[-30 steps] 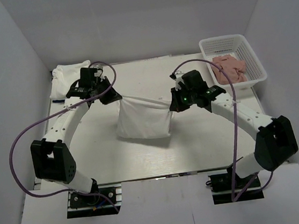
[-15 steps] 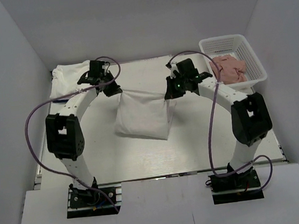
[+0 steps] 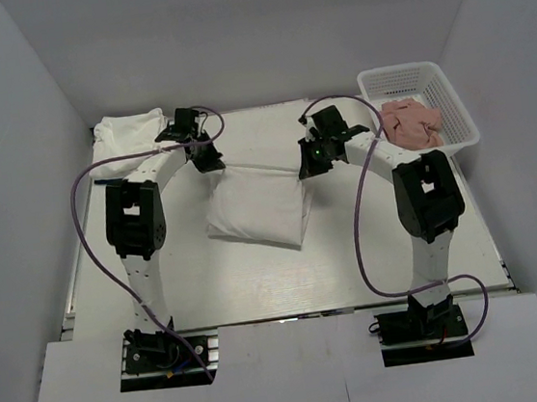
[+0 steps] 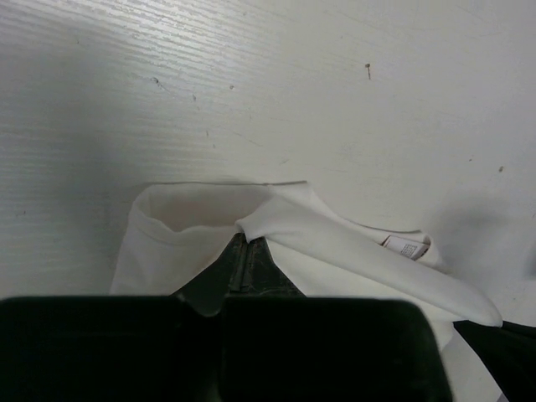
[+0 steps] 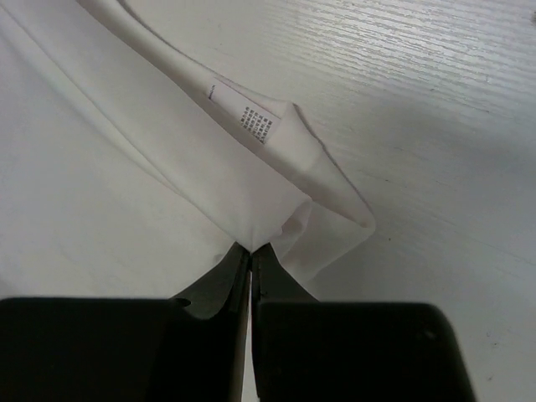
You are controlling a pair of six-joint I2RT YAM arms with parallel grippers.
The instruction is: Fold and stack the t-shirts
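A white t-shirt [image 3: 255, 207], folded to a narrow panel, lies on the middle of the table. My left gripper [image 3: 211, 161] is shut on its far left corner. In the left wrist view the fingers [image 4: 251, 264] pinch the cloth [image 4: 335, 243] at a fold near the collar label. My right gripper [image 3: 308, 167] is shut on the far right corner. In the right wrist view the closed fingertips [image 5: 249, 251] pinch the cloth [image 5: 126, 167] just below the neck label. A second white t-shirt bundle [image 3: 125, 135] lies at the far left corner. No red print shows.
A white plastic basket [image 3: 416, 77] at the far right holds pink cloth [image 3: 412, 122]. White walls close in the table on the left, back and right. Purple cables loop from both arms.
Both grippers have moved toward the far edge, carrying the shirt's top edge with them. The shirt has shifted back and now lies flatter on the table. Both arms are stretched out further.
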